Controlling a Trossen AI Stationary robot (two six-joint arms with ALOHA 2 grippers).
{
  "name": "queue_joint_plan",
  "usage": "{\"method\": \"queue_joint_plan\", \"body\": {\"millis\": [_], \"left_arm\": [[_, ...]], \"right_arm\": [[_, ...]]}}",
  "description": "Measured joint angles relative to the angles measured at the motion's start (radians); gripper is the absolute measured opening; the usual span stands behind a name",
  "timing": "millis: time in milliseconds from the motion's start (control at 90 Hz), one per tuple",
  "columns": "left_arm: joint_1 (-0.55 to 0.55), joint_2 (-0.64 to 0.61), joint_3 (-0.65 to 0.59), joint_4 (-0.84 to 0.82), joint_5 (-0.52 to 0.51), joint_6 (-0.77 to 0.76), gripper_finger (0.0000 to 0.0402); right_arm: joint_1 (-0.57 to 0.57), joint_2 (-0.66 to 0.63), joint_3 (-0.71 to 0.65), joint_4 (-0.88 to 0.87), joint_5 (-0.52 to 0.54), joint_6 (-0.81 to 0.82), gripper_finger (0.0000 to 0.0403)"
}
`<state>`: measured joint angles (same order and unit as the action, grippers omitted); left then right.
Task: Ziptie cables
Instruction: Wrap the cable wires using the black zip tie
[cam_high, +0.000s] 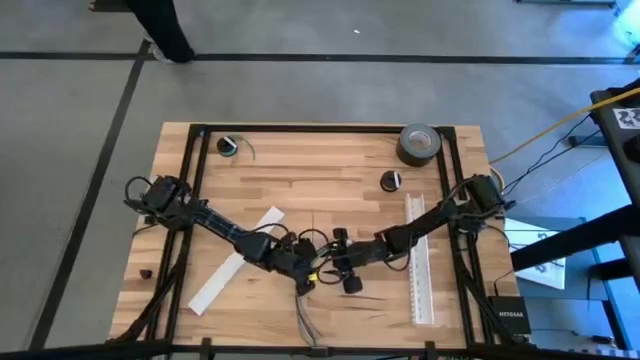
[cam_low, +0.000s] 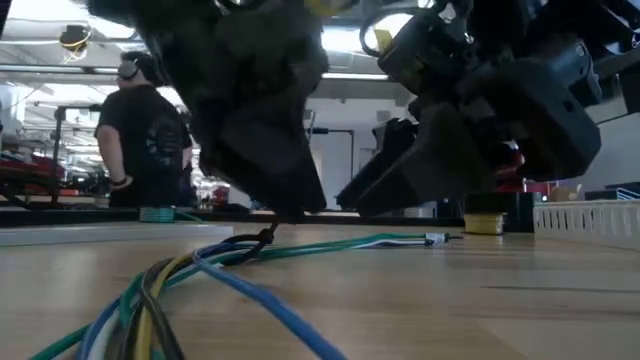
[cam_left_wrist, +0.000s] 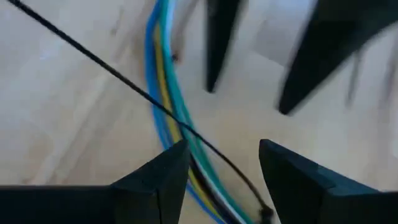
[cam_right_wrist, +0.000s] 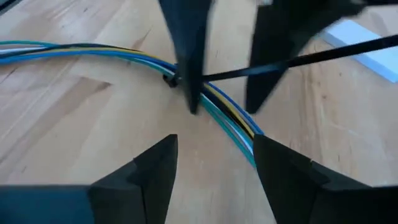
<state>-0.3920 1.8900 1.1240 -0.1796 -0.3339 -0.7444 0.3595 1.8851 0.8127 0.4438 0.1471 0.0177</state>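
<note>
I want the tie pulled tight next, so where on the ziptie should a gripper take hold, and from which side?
Probably the ziptie's free tail, well clear of the cables: it stretches straight and alone there, so open fingers could drop from above, one each side.

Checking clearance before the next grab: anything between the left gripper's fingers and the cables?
Only the ziptie. In the left wrist view it crosses over the cables just ahead of the open left gripper; the right gripper's fingers also hang close ahead, beside the cables.
</note>
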Motion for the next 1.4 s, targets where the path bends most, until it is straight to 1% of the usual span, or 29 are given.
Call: {"method": "queue_joint_plan", "body": {"millis": [44, 89, 222, 278, 400, 567, 667, 756, 878, 1000, 1067, 1144, 1233, 1311, 1400], "left_arm": [[0.000, -0.001, 0.000, 0.006, -0.002, 0.017, 0.0154], [-0.001, -0.001, 0.000, 0.000, -0.001, 0.035, 0.0130], [-0.010, -0.001, 0.000, -0.017, 0.001, 0.087, 0.0029], [-0.017, -0.001, 0.000, -0.018, 0.000, 0.103, 0.0011], [-0.032, -0.003, 0.015, -0.027, -0.020, 0.146, 0.0002], [-0.048, -0.045, 0.035, -0.029, -0.071, 0.199, 0.0000], [-0.054, -0.062, 0.035, -0.034, -0.100, 0.201, 0.0000], [-0.056, -0.071, 0.035, -0.034, -0.119, 0.202, 0.0000], [-0.059, -0.071, 0.035, -0.043, -0.125, 0.202, 0.0000], [-0.060, -0.071, 0.035, -0.038, -0.126, 0.202, 0.0000], [-0.060, -0.071, 0.035, -0.039, -0.127, 0.201, 0.0000], [-0.060, -0.071, 0.035, -0.039, -0.129, 0.198, 0.0000], [-0.060, -0.071, 0.035, -0.040, -0.127, 0.202, 0.0000], [-0.062, -0.071, 0.035, -0.040, -0.126, 0.202, 0.0000], [-0.062, -0.071, 0.035, -0.040, -0.117, 0.204, 0.0000]], "right_arm": [[0.000, 0.000, 0.000, 0.000, 0.000, 0.000, 0.0197], [0.000, 0.000, 0.000, 0.000, 0.000, 0.000, 0.0197], [0.000, 0.000, 0.000, -0.003, 0.000, 0.000, 0.0197], [0.000, 0.000, 0.000, -0.007, -0.001, 0.000, 0.0197], [0.001, 0.000, 0.000, -0.008, -0.029, 0.012, 0.0197], [0.003, 0.000, 0.000, -0.003, -0.090, 0.089, 0.0197], [0.017, 0.000, -0.001, 0.014, -0.075, 0.111, 0.0197], [0.029, 0.025, 0.000, 0.130, -0.007, 0.103, 0.0197], [0.034, 0.109, 0.002, 0.332, 0.023, 0.087, 0.0197], [0.033, 0.195, 0.013, 0.448, 0.088, 0.092, 0.0197], [0.033, 0.219, 0.034, 0.485, 0.095, 0.092, 0.0192], [0.033, 0.231, 0.055, 0.490, 0.087, 0.090, 0.0177], [0.033, 0.237, 0.077, 0.486, 0.072, 0.083, 0.0146], [0.033, 0.242, 0.091, 0.484, 0.067, 0.083, 0.0109], [0.032, 0.242, 0.098, 0.450, 0.074, 0.083, 0.0056]]}}
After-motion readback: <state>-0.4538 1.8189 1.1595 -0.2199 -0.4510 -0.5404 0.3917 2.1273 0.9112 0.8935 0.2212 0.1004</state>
